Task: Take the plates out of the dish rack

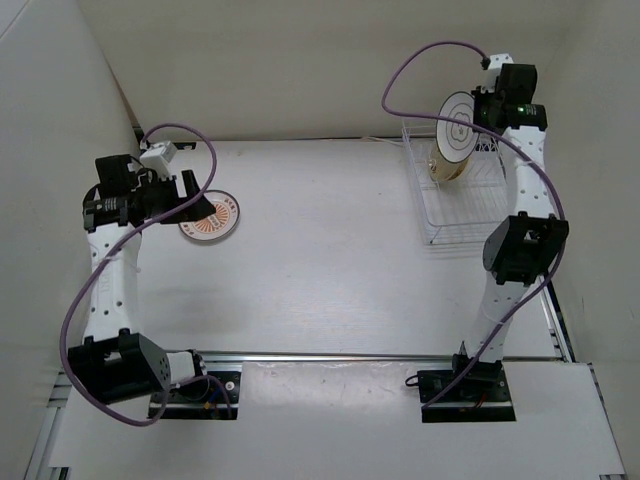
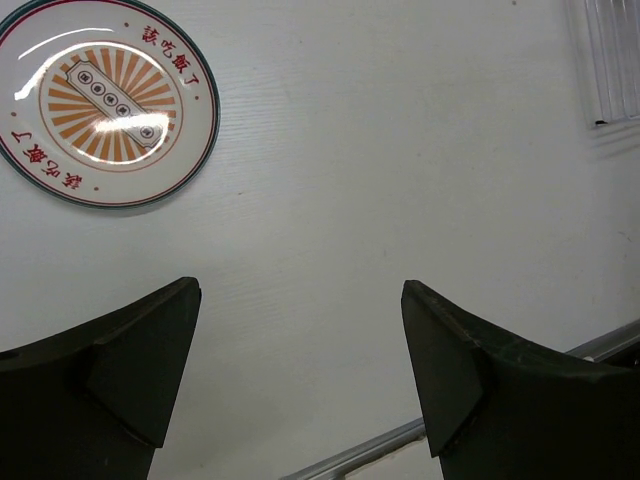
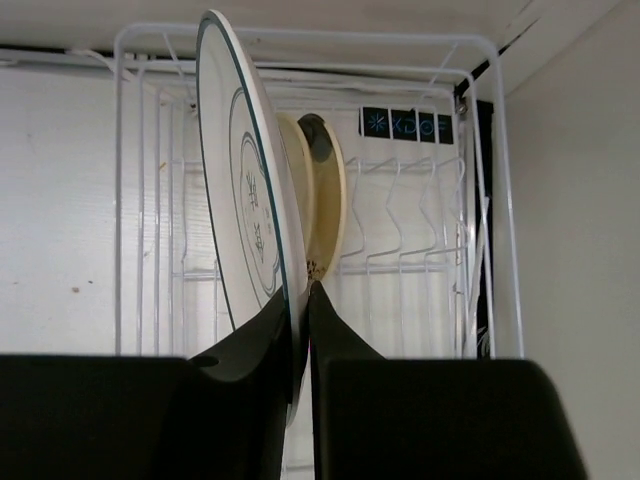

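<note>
A pale grey plate [image 3: 245, 190] with a dark rim stands on edge over the white wire dish rack [image 3: 420, 230]. My right gripper [image 3: 303, 300] is shut on its upper rim. Right behind it a tan plate [image 3: 325, 200] leans upright in the rack. From above, the grey plate [image 1: 459, 125] shows at the far end of the rack [image 1: 455, 215], with the tan plate [image 1: 450, 167] just below it. The orange-patterned plate [image 2: 105, 100] lies flat on the table at the left [image 1: 210, 217]. My left gripper [image 2: 300, 370] hangs open beside it, holding nothing.
White walls close in the table on the left, far and right sides. A metal rail [image 1: 350, 357] runs along the near edge by the arm bases. The rack sits against the right wall.
</note>
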Controlling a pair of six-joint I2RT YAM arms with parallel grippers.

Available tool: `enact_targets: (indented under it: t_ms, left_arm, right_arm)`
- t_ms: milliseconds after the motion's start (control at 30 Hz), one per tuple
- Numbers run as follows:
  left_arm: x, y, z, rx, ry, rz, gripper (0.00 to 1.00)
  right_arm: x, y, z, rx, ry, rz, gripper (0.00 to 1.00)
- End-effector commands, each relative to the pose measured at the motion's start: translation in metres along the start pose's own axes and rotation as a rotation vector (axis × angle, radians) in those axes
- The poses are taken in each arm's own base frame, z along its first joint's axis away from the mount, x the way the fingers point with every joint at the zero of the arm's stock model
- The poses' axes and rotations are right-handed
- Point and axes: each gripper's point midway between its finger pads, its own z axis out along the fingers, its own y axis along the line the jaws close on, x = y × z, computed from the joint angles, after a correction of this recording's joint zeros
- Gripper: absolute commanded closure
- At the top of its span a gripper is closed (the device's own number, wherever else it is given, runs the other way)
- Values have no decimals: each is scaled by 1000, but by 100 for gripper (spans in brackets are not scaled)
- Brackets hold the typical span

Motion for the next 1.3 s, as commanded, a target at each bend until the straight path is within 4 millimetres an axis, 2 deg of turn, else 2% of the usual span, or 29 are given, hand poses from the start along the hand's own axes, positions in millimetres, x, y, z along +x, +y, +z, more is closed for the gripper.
enact_targets:
  t_ms: [0,67,133,167,200,233,300,333,367,400,433,500,633,667,800,967,1267]
  left_arm:
    - [4,-19,-19,26,-53,19,7]
    - [13,-20,-19,27,-50,8,6]
    - [18,-30,-25,58,-64,17,4]
    - [20,-39,-27,108,-66,20,2]
    - [24,-44,-26,146,-57,13,0]
    - [26,-53,-30,182,-59,29,0]
    - [29,-70,-35,288,-54,45,0]
    - [31,-76,-36,316,-45,37,0]
    - [34,-79,-38,338,-38,39,0]
    - [34,-86,-40,379,-41,40,0]
    - [34,-88,-40,401,-35,33,0]
    - [35,-96,-40,472,-19,11,0]
    - [42,-111,-37,643,28,-110,0]
    - [45,-111,-32,671,56,-158,0]
    - [47,-104,-19,694,94,-222,3]
    - [44,-101,-13,713,108,-269,3]
    - [43,-92,-2,665,117,-287,3]
  right_arm:
    - [-35,0,-45,-4,-115,-30,100]
    - [-37,14,-66,-73,-123,-23,100]
    - [-24,38,-87,-194,-95,-8,100]
    - [-19,52,-96,-270,-83,5,100]
    - [-15,84,-112,-451,-84,22,100]
    - [0,101,-126,-545,-43,56,100]
    - [9,132,-158,-728,-19,137,100]
    - [27,151,-164,-823,39,183,100]
    - [30,171,-183,-963,48,211,100]
    - [32,181,-198,-1026,71,256,100]
    - [44,196,-204,-1097,112,282,100]
    - [51,215,-222,-1213,156,322,100]
    - [72,252,-235,-1290,249,299,100]
    - [80,258,-231,-1290,273,293,100]
    - [92,288,-235,-1324,331,245,100]
    - [101,310,-227,-1341,369,205,100]
    - [100,340,-205,-1361,391,155,100]
